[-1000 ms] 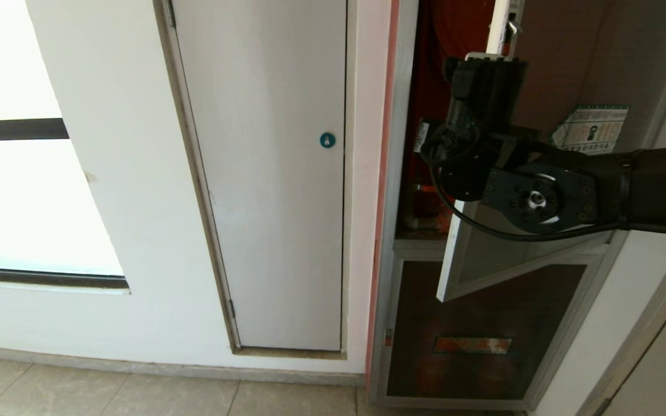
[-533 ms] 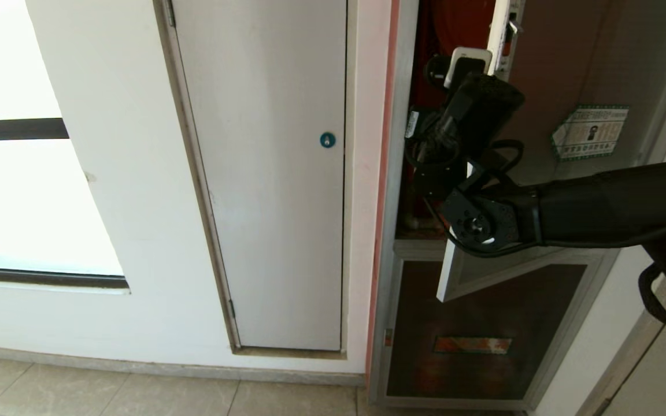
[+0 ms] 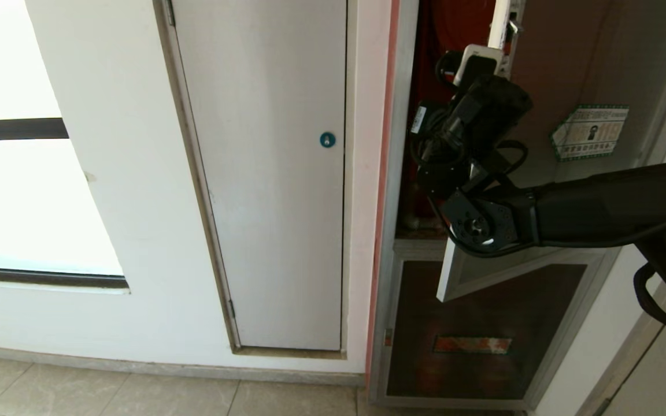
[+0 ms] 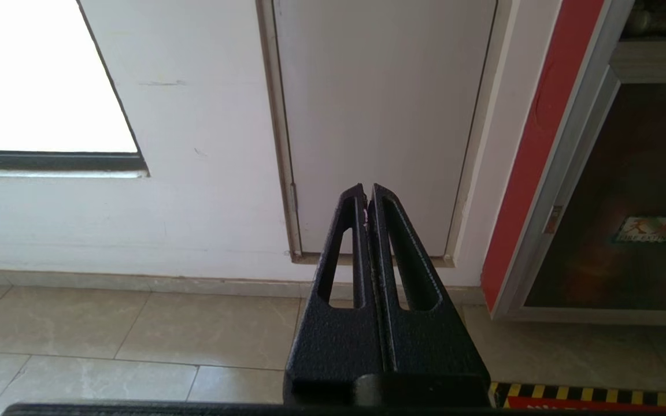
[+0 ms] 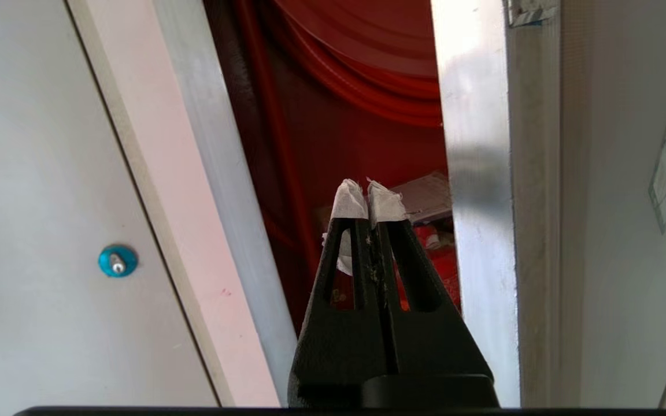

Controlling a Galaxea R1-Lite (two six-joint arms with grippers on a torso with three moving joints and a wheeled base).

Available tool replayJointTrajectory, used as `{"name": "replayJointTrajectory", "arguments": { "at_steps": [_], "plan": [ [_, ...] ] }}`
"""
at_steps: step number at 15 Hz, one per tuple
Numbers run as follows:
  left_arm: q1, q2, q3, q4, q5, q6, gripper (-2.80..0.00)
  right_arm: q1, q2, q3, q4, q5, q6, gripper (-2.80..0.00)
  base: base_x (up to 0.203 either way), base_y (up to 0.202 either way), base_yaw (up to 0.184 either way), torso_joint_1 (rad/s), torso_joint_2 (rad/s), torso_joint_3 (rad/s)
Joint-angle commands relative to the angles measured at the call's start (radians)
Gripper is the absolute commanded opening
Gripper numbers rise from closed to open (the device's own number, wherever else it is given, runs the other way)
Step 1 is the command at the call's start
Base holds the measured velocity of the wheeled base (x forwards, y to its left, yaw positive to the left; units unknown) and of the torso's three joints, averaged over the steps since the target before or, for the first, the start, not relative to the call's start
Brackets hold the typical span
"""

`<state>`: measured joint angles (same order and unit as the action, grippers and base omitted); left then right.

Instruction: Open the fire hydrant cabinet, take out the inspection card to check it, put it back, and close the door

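The cabinet [image 3: 393, 190] stands at 3 o'clock in the head view, and its door [image 3: 564, 75] is already swung part way open. So the first job looks done. Through the gap you can see the red hose [image 5: 367, 75] hanging inside.

The right gripper [image 5: 367, 199] points into that gap, just beside the door's silver edge. Its two fingers are pressed together, with white tape on the tips, and they hold nothing. In the right wrist view, something flat and pale, maybe the card [image 5: 425, 199], lies deep inside just past the fingertips. I cannot tell for sure that it is the card. It is not touched yet.

So what is left, I think: open the fingers, take the card out, look at it, put it back, and shut the door. The gap looks narrow, so the door may need to open more first.

The left gripper [image 4: 369, 196] hangs low, pointing at the floor by the white door [image 3: 263, 173]. Its fingers are together too, and empty.

Now the count:
- one cabinet, with one open door
- one sticker [image 3: 590, 132] on that door, at 2 o'clock
- one lower dark panel [image 3: 483, 306] at 5 o'clock
- one white door, with one blue lock [image 3: 327, 139]
- one window [image 3: 15, 173] at 9 o'clock
- two grippers
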<state>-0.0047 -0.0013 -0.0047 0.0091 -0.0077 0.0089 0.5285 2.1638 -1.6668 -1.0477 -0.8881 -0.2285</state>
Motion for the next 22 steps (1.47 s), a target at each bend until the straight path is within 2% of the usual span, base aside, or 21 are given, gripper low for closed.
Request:
{"name": "replayJointTrajectory", "arguments": {
  "at_steps": [1,15,22],
  "plan": [
    [0.0,0.001,0.0,0.0,0.0,0.0,-2.8,-0.002,-0.013,0.007,-0.008,-0.005,0.0,-2.8,0.0,0.0,0.0,0.0,0.0,0.0],
    [0.0,0.001,0.0,0.0,0.0,0.0,-2.8,-0.038,-0.055,0.044,0.009,-0.003,-0.014,-2.8,0.0,0.0,0.0,0.0,0.0,0.0],
    [0.0,0.001,0.0,0.0,0.0,0.0,-2.8,-0.038,-0.045,0.043,0.047,0.059,-0.021,-2.8,0.0,0.0,0.0,0.0,0.0,0.0]
  ]
}}
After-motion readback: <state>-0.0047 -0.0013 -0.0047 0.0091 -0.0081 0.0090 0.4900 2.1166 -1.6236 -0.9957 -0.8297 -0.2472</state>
